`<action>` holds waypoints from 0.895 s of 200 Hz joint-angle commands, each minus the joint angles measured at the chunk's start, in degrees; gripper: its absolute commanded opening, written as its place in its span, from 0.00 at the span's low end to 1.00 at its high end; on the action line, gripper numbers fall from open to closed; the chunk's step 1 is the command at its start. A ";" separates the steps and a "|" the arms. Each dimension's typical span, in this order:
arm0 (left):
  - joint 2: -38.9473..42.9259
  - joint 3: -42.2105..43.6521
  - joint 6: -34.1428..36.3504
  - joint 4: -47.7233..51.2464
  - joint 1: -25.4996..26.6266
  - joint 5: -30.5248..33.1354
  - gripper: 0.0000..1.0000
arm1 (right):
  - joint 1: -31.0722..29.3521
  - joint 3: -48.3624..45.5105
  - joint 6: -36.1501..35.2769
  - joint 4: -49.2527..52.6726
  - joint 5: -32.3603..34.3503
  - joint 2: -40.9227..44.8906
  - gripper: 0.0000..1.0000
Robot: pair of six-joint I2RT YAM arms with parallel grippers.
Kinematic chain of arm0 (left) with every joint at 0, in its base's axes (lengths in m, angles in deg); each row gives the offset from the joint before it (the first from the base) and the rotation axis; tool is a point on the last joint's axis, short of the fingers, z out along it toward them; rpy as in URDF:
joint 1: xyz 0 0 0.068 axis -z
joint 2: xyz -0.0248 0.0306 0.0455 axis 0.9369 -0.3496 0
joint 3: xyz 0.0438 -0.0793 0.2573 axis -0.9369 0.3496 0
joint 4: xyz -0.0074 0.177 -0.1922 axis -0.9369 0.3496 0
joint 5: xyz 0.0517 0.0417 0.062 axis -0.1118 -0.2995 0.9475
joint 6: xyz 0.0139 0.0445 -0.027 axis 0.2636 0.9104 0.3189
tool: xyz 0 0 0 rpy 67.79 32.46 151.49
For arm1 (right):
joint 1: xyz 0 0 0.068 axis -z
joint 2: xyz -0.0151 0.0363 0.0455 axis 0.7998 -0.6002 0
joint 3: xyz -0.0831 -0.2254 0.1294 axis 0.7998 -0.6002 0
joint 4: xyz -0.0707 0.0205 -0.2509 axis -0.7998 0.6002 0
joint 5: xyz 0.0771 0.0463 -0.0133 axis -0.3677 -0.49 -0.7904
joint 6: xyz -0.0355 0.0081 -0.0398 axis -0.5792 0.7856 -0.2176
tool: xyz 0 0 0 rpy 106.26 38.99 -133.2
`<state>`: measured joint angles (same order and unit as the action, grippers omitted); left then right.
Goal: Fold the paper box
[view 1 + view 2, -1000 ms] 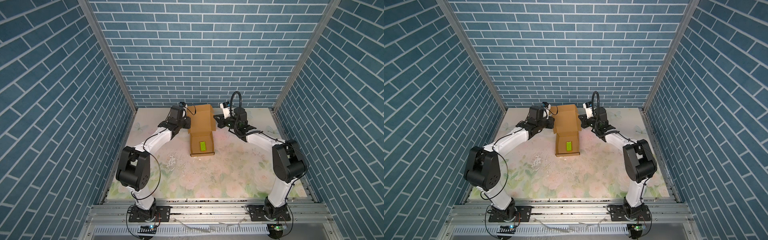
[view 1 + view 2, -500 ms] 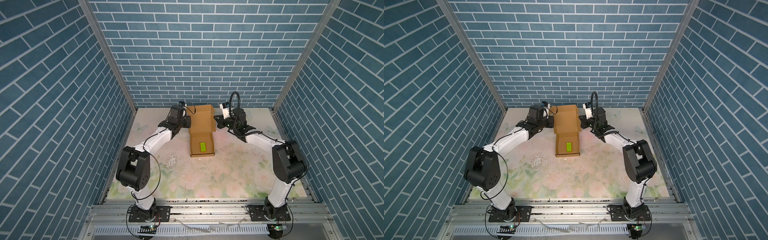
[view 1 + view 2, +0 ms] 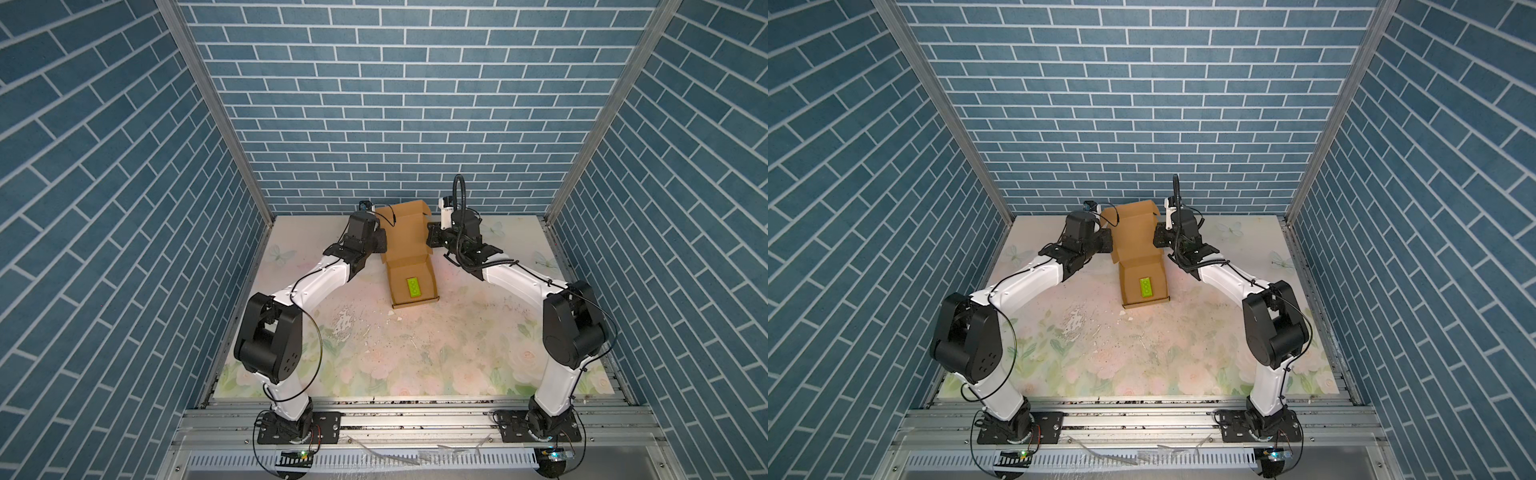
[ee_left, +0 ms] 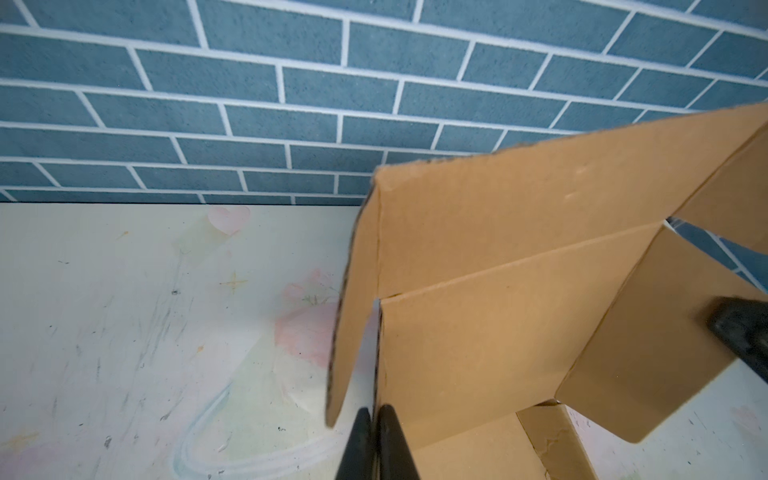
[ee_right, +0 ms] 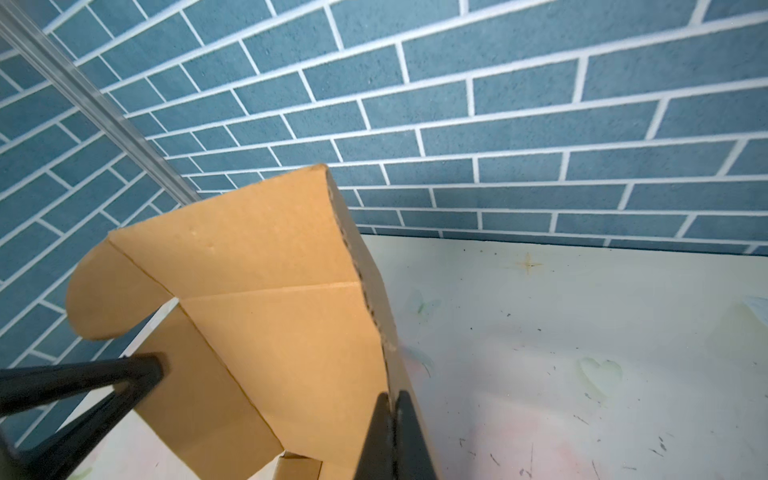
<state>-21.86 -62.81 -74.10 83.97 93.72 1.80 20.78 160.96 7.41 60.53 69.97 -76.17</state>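
We found the paper box (image 3: pixel 405 237) lying on the floral table (image 3: pixel 415 357) close to the back wall (image 3: pixel 399 124). Its shallow tray was on the side away from that wall and its lid was raised at the wall end. A small green brick (image 3: pixel 414 287) lay flat inside the tray, farther from the back wall than the lid. The left gripper (image 4: pixel 375 415) had its jaws pressed together on the lid's edge on its own side, cardboard pinched between them, and a narrow side flap hung just outside the fingers. The right gripper (image 5: pixel 392 401) was likewise clamped tight on the opposite edge of the lid. In both top views we saw the two grippers at about the same distance from the back wall, one on each side of the lid and nearer the wall than the tray. A rounded tab stuck out at the lid's upper corner on the left gripper's side.
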 commanded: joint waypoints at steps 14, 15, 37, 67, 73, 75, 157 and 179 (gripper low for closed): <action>-0.62 -0.89 -2.50 -0.88 0.62 7.08 0.09 | -1.63 2.36 4.06 0.50 8.44 -2.45 0.00; -0.62 -0.87 -2.66 -0.96 0.65 7.23 0.09 | -1.65 2.36 4.06 0.49 8.49 -2.52 0.00; -0.84 -0.51 -4.06 -2.14 1.02 9.11 0.09 | -2.55 2.17 4.25 -0.80 10.25 -3.11 0.00; -1.72 -0.18 -4.16 -3.61 2.66 12.31 0.09 | -3.34 -0.86 5.32 -6.20 12.41 -2.68 0.00; -1.85 0.24 -4.36 -4.13 2.86 12.74 0.08 | -3.50 -1.40 5.58 -7.02 12.72 -2.64 0.00; -1.85 0.38 -4.44 -4.29 2.92 12.90 0.08 | -3.52 -1.49 5.69 -7.29 12.75 -2.60 0.00; 1.43 11.37 -1.53 -21.69 5.96 16.62 0.08 | -4.73 -10.56 4.80 -25.80 10.34 -2.06 0.00; 1.47 13.01 -1.26 -25.14 6.41 16.90 0.08 | -5.06 -12.34 4.45 -30.27 9.78 -2.58 0.00</action>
<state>-22.21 -51.53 -76.70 65.40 99.49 17.34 16.25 149.90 11.21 40.68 79.94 -78.97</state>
